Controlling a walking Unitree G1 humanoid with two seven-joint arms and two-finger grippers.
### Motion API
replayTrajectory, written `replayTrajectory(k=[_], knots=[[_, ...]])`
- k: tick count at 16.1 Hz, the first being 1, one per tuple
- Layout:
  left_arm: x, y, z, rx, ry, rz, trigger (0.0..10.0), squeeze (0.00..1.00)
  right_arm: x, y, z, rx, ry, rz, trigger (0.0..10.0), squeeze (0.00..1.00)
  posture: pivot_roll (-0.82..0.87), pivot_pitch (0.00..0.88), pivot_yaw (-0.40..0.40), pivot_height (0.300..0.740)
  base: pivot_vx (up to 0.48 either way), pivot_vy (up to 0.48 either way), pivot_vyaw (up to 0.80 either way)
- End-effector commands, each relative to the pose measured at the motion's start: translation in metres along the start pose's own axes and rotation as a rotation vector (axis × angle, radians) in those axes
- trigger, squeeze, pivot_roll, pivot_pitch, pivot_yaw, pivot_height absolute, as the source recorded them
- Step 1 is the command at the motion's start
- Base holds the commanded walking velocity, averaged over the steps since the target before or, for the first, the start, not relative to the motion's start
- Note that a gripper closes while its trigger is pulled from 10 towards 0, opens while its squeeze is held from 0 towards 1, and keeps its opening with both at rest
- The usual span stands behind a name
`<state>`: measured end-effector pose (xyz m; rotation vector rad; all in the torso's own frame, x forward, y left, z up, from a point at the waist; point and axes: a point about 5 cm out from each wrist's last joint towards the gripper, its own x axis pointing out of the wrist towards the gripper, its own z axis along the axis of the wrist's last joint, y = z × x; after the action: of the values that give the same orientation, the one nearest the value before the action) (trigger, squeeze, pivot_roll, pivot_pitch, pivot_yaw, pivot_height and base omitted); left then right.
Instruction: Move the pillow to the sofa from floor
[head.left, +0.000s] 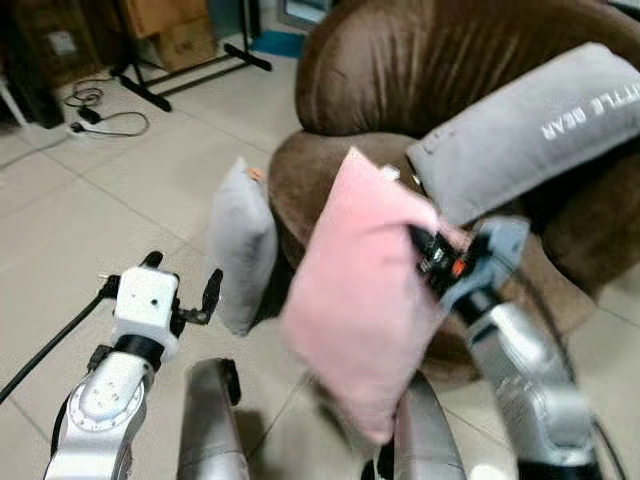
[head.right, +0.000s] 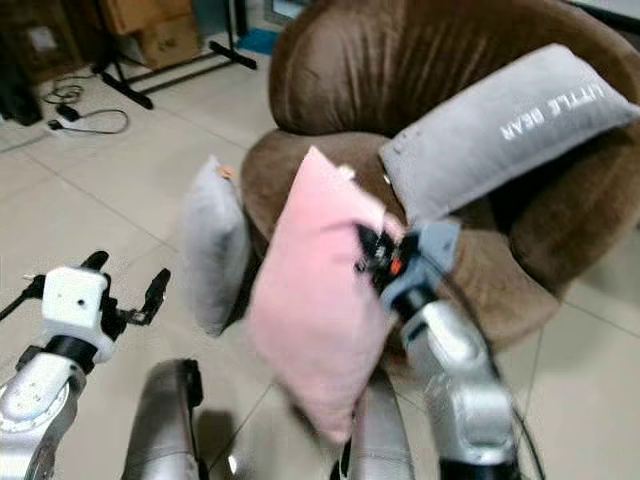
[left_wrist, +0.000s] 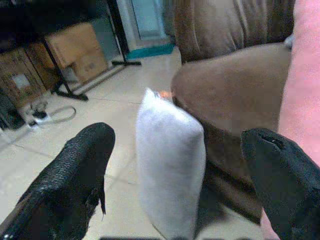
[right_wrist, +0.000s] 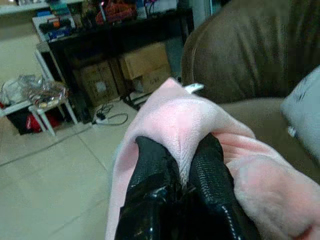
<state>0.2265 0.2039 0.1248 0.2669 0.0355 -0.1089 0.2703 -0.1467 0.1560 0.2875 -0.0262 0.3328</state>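
Pink pillow (head.left: 362, 300) is being held mid-frame, off the floor, pinched by right gripper (head.left: 432, 252) with fingers (right_wrist: 150, 170) clamped on its edge, before brown sofa (head.left: 420, 80). Left gripper (head.left: 182, 283) is being held open at lower left near grey pillow (head.left: 242, 245) standing on floor

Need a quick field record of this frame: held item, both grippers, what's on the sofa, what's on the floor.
held item: pink pillow, lifted off the floor, hanging in front of the sofa seat
right gripper: shut on the pink pillow's edge, fabric pinched between its fingers
left gripper: open, holding nothing, low at the robot's left
sofa: brown, with a grey LITTLE BEAR pillow leaning on it
floor: small grey pillow upright against the sofa base; cable and cardboard boxes further back
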Motion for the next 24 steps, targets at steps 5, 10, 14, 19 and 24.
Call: replayTrajectory(k=[5, 10, 14, 19, 24], knots=[[0.008, 0.006, 0.020, 0.041, -0.083, 0.014, 10.0, 0.00, 0.010, -0.028, 0.110, -0.039, -0.348, -0.188, 10.0, 0.00, 0.02, 0.000, -0.047, 0.625, 0.000, 0.000, 0.00], [0.011, 0.002, 0.021, 0.067, -0.079, -0.027, 10.0, 0.00, 0.019, -0.020, 0.065, -0.178, -0.076, -0.184, 10.0, 0.00, 0.03, 0.000, -0.048, 0.670, 0.000, 0.000, 0.00], [0.013, -0.006, 0.018, 0.069, -0.053, -0.040, 10.0, 0.00, 0.026, -0.008, 0.015, -0.153, 0.079, -0.190, 10.0, 0.00, 0.03, 0.000, -0.053, 0.710, 0.000, 0.000, 0.00], [0.009, -0.017, 0.006, 0.080, -0.012, -0.034, 10.0, 0.00, 0.000, -0.024, -0.026, -0.133, 0.150, -0.284, 10.0, 0.00, 0.02, 0.000, -0.039, 0.740, 0.000, 0.000, 0.00], [0.012, -0.017, 0.007, 0.052, -0.012, -0.044, 10.0, 0.00, -0.019, -0.019, -0.025, -0.107, 0.103, -0.308, 10.0, 0.00, -0.01, 0.000, -0.001, 0.740, 0.000, 0.000, 0.00]])
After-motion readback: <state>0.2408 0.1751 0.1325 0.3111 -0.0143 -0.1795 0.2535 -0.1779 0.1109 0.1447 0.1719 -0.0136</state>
